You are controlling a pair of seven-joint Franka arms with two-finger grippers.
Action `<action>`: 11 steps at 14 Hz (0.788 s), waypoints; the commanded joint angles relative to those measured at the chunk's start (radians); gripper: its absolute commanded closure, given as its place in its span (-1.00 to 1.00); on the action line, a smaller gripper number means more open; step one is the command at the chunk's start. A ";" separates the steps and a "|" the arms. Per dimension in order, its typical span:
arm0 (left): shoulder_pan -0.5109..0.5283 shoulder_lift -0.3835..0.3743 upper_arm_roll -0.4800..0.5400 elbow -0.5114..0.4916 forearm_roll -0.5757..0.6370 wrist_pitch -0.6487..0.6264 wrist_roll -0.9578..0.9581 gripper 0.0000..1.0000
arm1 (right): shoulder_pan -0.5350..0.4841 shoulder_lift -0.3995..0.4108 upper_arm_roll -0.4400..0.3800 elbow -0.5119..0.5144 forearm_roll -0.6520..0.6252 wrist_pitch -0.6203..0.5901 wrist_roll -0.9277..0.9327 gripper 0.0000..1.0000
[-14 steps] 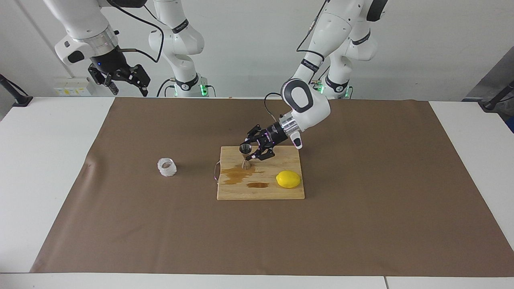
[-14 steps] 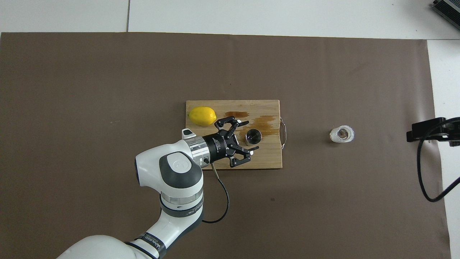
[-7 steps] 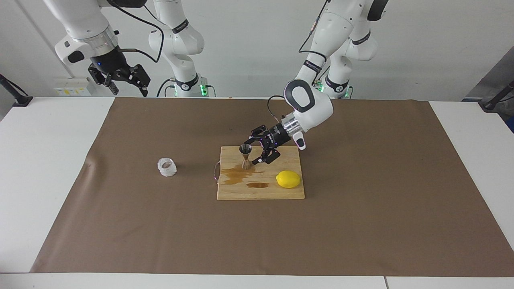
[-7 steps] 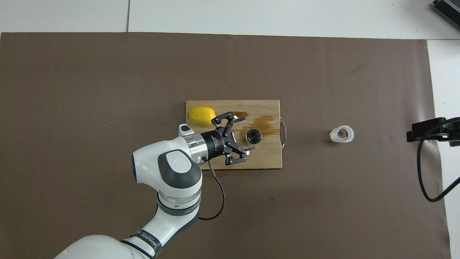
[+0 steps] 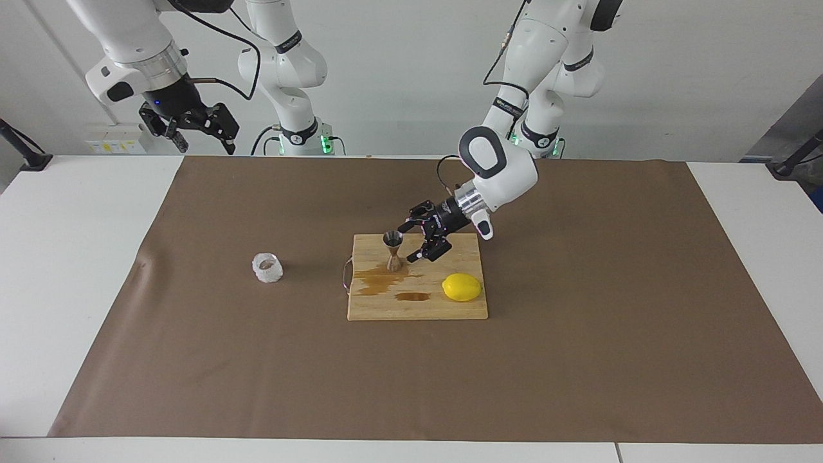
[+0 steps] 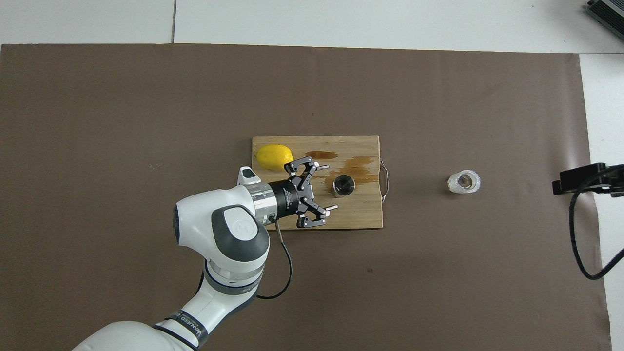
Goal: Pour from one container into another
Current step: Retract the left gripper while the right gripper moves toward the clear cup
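The steel jigger [image 5: 393,250] stands upright on the wooden cutting board [image 5: 450,310], also in the overhead view [image 6: 344,185]. The clear knobbly glass cup [image 5: 267,267] sits on the brown mat toward the right arm's end, also in the overhead view [image 6: 463,182]. My left gripper [image 5: 411,244] is open and empty, just above the board beside the jigger and apart from it; it shows in the overhead view [image 6: 327,187]. My right gripper [image 5: 204,132] is open and empty, raised high over the table toward the right arm's end.
A yellow lemon [image 5: 461,287] lies on the board toward the left arm's end. Brown liquid [image 5: 384,280] is spilled on the board beside the jigger. A wire handle [image 5: 346,275] sticks out of the board's end toward the cup.
My left gripper has drawn back from the jigger toward the left arm's end, leaving it standing free. The right arm has hardly moved.
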 commanded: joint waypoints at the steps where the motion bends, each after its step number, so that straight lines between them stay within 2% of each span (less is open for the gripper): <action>1: 0.053 -0.062 0.003 -0.063 0.097 -0.087 -0.027 -1.00 | -0.016 -0.050 0.003 -0.083 0.016 0.060 -0.142 -1.00; 3: 0.098 -0.069 0.004 -0.063 0.240 -0.154 -0.103 -1.00 | -0.018 -0.052 0.000 -0.091 0.016 0.082 -0.219 -1.00; 6: 0.185 -0.089 0.007 -0.034 0.530 -0.274 -0.245 -1.00 | -0.018 -0.052 0.000 -0.103 0.016 0.125 -0.351 -1.00; 11: 0.277 -0.164 0.010 -0.029 0.886 -0.331 -0.246 -1.00 | -0.050 -0.052 -0.002 -0.173 0.016 0.276 -0.777 -1.00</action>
